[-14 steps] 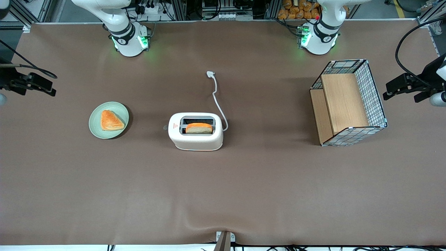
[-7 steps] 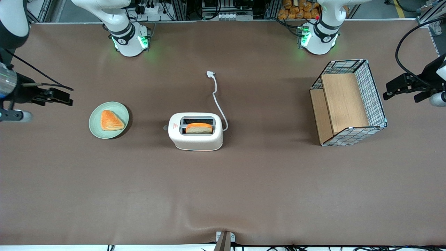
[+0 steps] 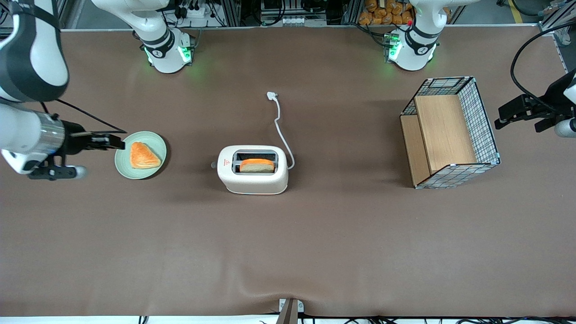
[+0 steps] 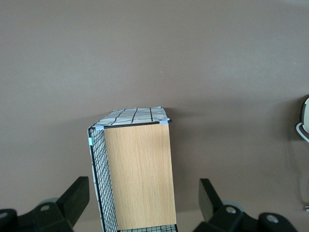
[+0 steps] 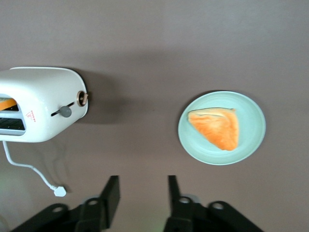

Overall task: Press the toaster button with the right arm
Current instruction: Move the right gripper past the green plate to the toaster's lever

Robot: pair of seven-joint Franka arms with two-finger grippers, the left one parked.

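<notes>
1. Front view: right arm (image 3: 27,130) reaches in from the working end; gripper (image 3: 118,143) hangs over the rim of the green plate (image 3: 153,173) bearing a pastry (image 3: 143,155). Toaster (image 3: 253,169) stands mid-table, well apart, toast (image 3: 257,165) in one slot.
2. Right wrist view: fingers (image 5: 112,193) slightly parted, holding nothing. Toaster button (image 5: 64,111) protrudes from the narrow end facing the plate.
3. Advice: close the fingers, clear the plate, arrive above the button, press straight down its slot.

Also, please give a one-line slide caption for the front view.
Right arm's open pincer hovers at the green plate, short of the toaster button on the toaster.
</notes>
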